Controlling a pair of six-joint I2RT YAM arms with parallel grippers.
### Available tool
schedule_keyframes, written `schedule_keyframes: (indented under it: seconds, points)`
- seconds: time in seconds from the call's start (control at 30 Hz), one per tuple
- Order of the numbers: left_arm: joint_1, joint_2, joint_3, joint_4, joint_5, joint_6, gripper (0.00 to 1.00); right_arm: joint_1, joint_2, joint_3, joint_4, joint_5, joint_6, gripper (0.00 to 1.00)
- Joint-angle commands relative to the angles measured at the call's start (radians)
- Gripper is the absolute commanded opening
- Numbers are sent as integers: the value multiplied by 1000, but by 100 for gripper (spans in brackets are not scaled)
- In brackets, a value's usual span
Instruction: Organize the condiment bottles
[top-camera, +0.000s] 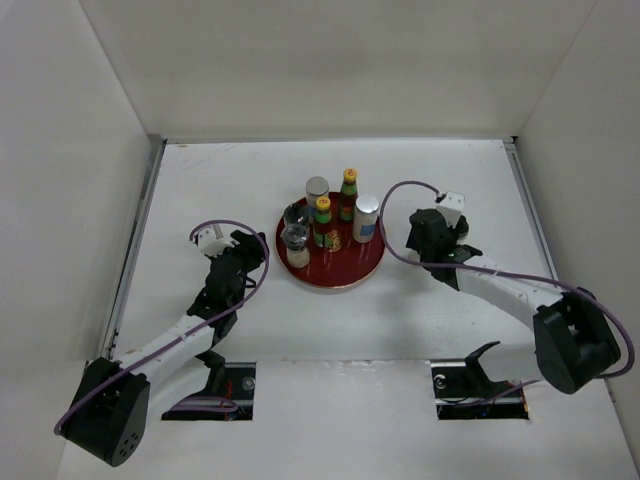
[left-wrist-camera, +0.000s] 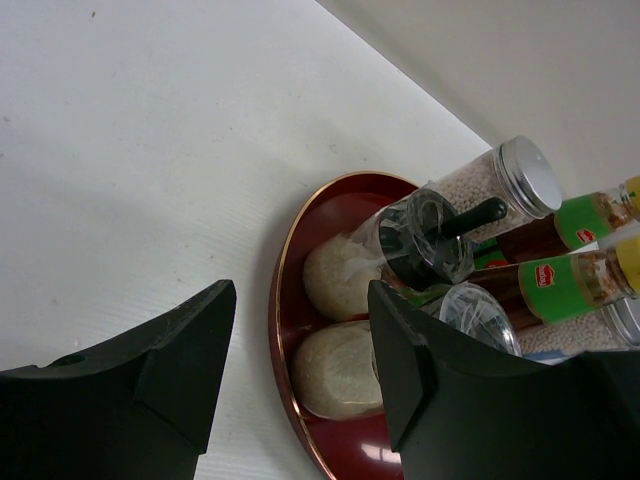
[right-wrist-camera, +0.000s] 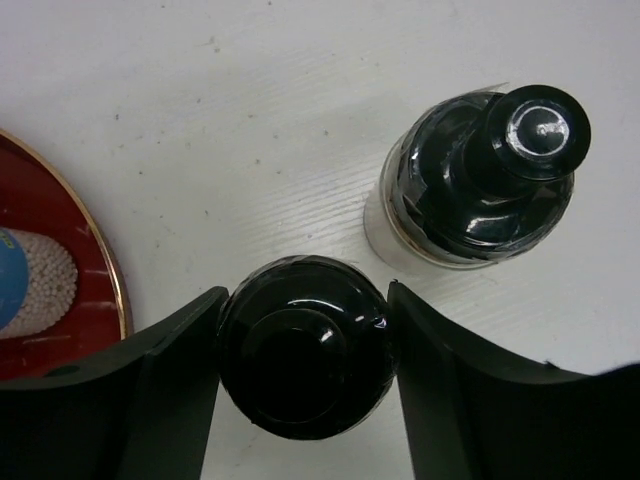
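On the white worktop (top-camera: 200, 180), your right claw (right-wrist-camera: 307, 300) is clamping a dark-capped jar (right-wrist-camera: 300, 365) right of the red tray (top-camera: 345, 272); your left claw (left-wrist-camera: 300, 295) is hanging apart. Next, I judge: lifting it onto the tray.

Four jars (right-wrist-camera: 300, 360), two bottles (top-camera: 349, 192), two cylinders (top-camera: 367, 220)

Six bottles (top-camera: 322, 215) stand clustered on the tray (top-camera: 345, 272); two dark-capped jars (right-wrist-camera: 480, 180) stand upright off it, one between the fingers (right-wrist-camera: 150, 400).

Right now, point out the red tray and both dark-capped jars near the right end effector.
red tray (top-camera: 345, 278): top view, bare front.
gripped jar (right-wrist-camera: 305, 355): right wrist view, cap.
free jar (right-wrist-camera: 470, 195): right wrist view, cap.
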Motion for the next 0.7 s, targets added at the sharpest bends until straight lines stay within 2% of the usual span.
schedule_keyframes:
  seconds: [0.0,0.1,0.23,0.33,0.47,0.67]
  points:
    - [7,-12,-6,56,10,-6,54,-3,-27,34,42,6,8,59]
    - [7,4,-5,56,13,-8,54,40,-99,43,22,55,-26,52]
    - [-3,16,3,59,4,-8,54,167,-168,95,8,60,-63,49]
    - [0,22,1,67,10,-8,54,276,-92,175,16,-18,-61,49]
    - [3,17,0,67,6,-5,54,393,51,261,98,-42,-61,49]
    - [7,2,-5,62,10,-5,54,489,244,350,278,-46,-110,50]
